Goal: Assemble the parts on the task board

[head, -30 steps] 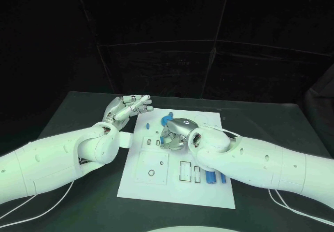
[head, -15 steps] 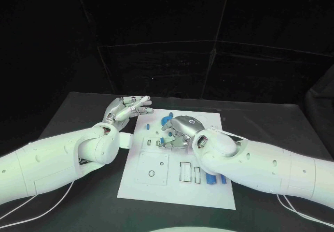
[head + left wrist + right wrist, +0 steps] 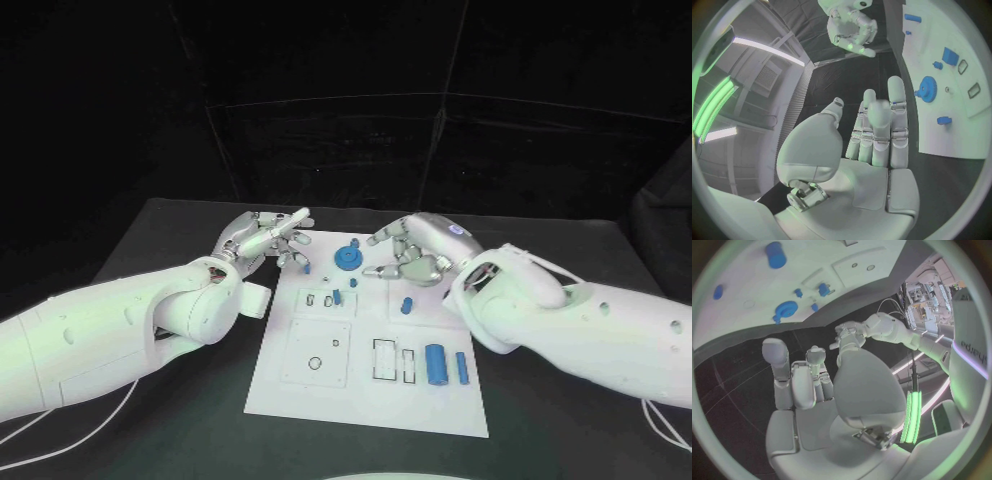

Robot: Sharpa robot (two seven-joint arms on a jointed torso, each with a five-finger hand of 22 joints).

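Matt white board (image 3: 361, 380), glossy arms (image 3: 101, 330)

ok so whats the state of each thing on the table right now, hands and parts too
left hand: open, holds nothing, at the board's far left corner
right hand: open, fingers spread, holds nothing
task board: flat on the table
blue gear: on the board between the hands
two blue cylinders: lying side by side near the board's near right edge
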